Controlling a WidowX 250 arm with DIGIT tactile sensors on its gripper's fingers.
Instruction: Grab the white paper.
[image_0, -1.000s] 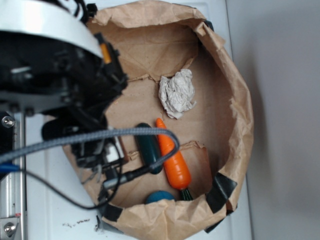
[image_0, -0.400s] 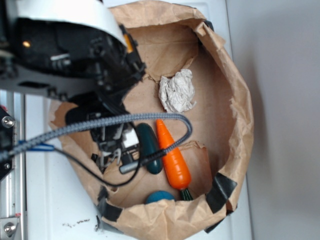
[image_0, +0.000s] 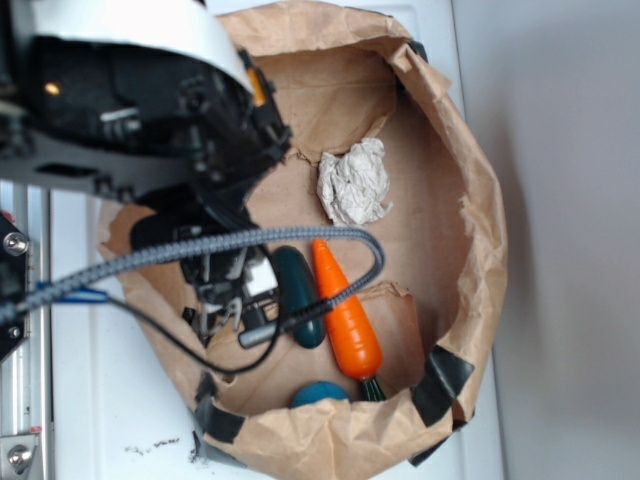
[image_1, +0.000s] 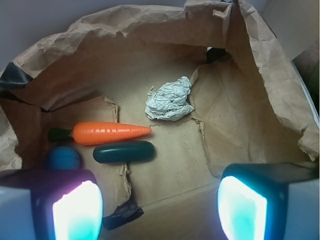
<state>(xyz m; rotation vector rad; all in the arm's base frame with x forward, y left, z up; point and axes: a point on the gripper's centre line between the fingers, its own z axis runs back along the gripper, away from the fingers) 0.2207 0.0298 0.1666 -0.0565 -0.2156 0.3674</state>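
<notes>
approach step: i hover my gripper (image_1: 156, 200) above the brown bag (image_1: 260, 75), jaws spread and empty

the white paper (image_1: 170, 101) lies on the bag floor ahead, just beyond the carrot (image_1: 111, 133) tip; next i need to move forward, then descend over it

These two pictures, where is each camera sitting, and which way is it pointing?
Exterior: above, looking straight down into the brown paper bag; the robot's black arm and its cable fill the upper left.
Wrist: on the arm, looking forward and down into the bag past the gripper, whose two glowing fingers frame the bottom corners, spread apart.
Shared: the white paper, orange carrot and dark green piece beside it.
</notes>
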